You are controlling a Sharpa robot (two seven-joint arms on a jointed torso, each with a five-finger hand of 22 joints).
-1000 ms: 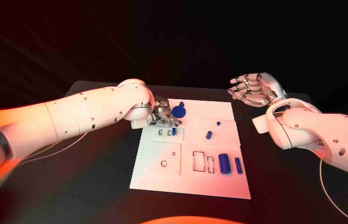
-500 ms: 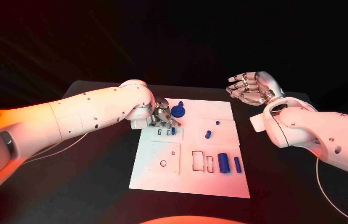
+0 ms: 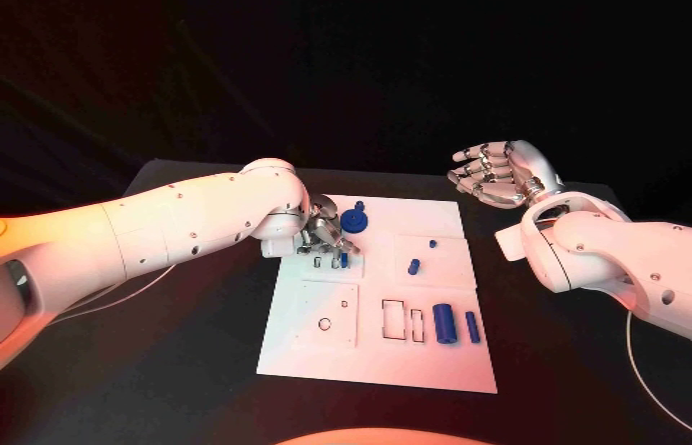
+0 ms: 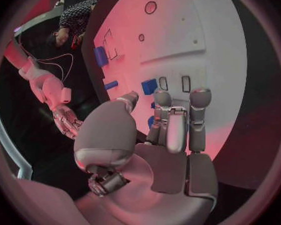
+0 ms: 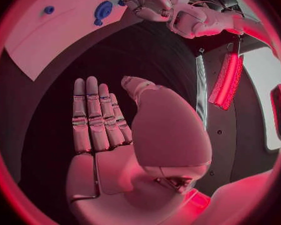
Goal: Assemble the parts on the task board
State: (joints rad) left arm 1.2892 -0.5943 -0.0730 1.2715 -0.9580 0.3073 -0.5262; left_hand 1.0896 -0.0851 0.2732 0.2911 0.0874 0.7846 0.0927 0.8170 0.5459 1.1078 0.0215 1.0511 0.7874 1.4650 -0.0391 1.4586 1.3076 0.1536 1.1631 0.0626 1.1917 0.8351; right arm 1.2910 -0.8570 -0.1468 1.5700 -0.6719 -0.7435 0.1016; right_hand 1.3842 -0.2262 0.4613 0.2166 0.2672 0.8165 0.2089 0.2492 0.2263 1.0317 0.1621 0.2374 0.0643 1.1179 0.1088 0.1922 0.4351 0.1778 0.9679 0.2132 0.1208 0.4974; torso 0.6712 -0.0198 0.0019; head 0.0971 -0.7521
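The white task board [image 3: 378,350] lies mid-table. My left hand [image 3: 326,233] hovers low over its far left corner, fingers curled and mostly closed, tips down by a small blue peg [image 3: 343,260] standing in a slot. The round blue part [image 3: 355,222] sits right beside the fingers; in the left wrist view its blue shows between thumb and fingers [image 4: 162,100], and contact is unclear. The peg [image 4: 149,86] stands free just past the fingertips. My right hand [image 3: 495,175] is raised off the board's far right corner, palm open and holding nothing.
Two small blue pieces [image 3: 434,244] [image 3: 414,266] lie on the board's right half. Two blue cylinders [image 3: 444,324] [image 3: 472,327] lie near its front right, beside rectangular slots [image 3: 394,321]. A square plate with holes [image 3: 329,315] is at front left. Black table surrounds the board.
My left hand has edged slightly along the board's far left corner. The blue parts and my right hand have stayed where they were.
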